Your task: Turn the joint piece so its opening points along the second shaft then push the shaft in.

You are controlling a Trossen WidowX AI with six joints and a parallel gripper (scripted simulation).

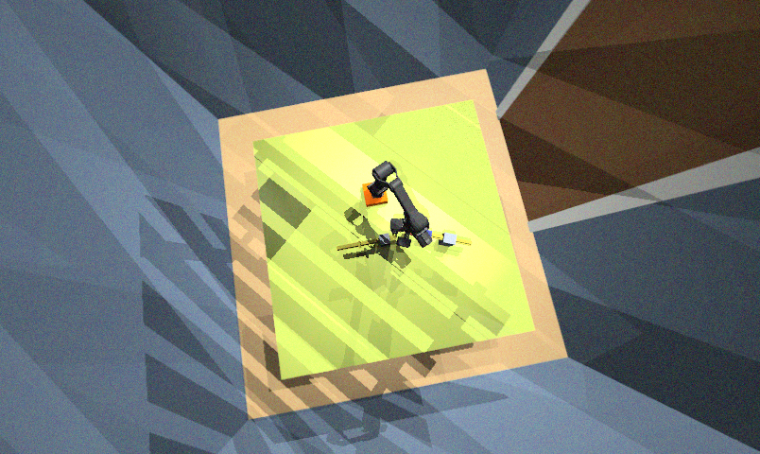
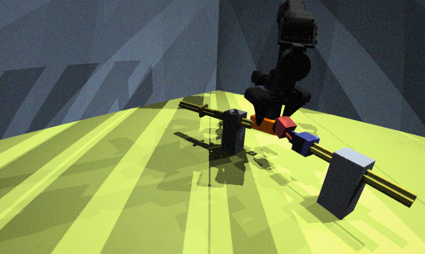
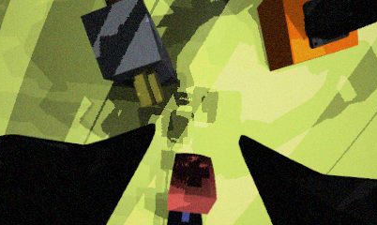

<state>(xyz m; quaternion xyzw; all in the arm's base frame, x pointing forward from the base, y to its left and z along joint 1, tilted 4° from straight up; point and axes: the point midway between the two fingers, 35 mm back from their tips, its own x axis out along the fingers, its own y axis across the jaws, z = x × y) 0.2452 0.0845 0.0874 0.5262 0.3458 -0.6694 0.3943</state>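
The red square joint piece [image 2: 285,126] [image 3: 192,183] hangs on hinges beside the blue piece [image 2: 307,143] [image 3: 186,217] on the end of the fixed yellow shaft [image 2: 387,185] [image 1: 463,241]. That shaft passes through its grey block [image 2: 343,179] [image 1: 447,238]. The second yellow shaft [image 2: 189,107] [image 3: 148,89] [image 1: 353,245] runs through the other grey block [image 2: 235,132] [image 3: 135,47] [image 1: 384,239]. Its near end is apart from the red piece. My gripper [image 2: 271,120] [image 3: 197,133] is open and empty. In the wrist view the red piece shows between its spread fingers. Its opening's exact direction is unclear.
The orange arm base [image 1: 375,197] [image 2: 263,123] [image 3: 276,37] stands behind the shafts. A raised collar [image 2: 203,109] sits on the second shaft beyond its block. The green mat [image 1: 311,304] carries broad shadows, inside a tan table border [image 1: 234,180].
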